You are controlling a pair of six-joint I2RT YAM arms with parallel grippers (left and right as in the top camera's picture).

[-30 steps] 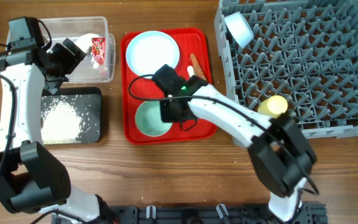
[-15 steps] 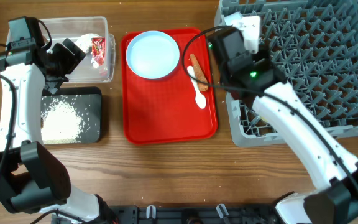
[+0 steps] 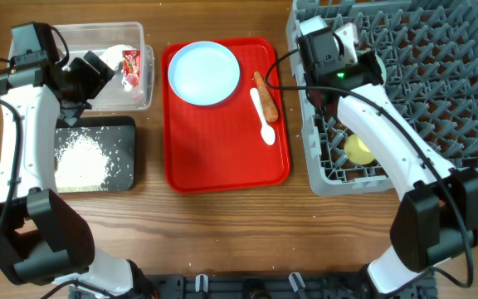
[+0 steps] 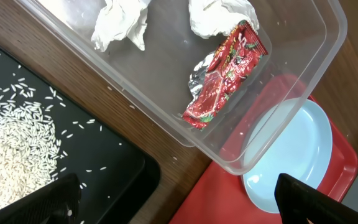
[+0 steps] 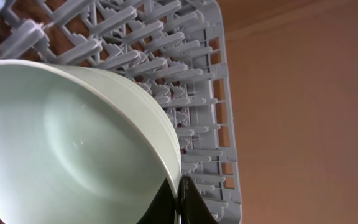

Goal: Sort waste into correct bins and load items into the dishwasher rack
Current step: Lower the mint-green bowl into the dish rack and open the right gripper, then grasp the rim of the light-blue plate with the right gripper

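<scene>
- Currently, left gripper: jaws released and spread wide, holding nothing, hovering above the near side of the clear tub.
- Right gripper: jaws clenched on the rim of the mint-green bowl, held tilted over the far left corner of the dishwasher rack.
- Clear tub: far left of the tabletop; contains the red-and-white wrapper and crumpled white paper.
- Black tray: just near of the tub; carries the white rice-like grains.
- Red tray: centre; pale blue plate in its far left part, carrot and white spoon just beside each other along its right side.
- Yellow cup: in the rack's near left part, among the pegs.
</scene>
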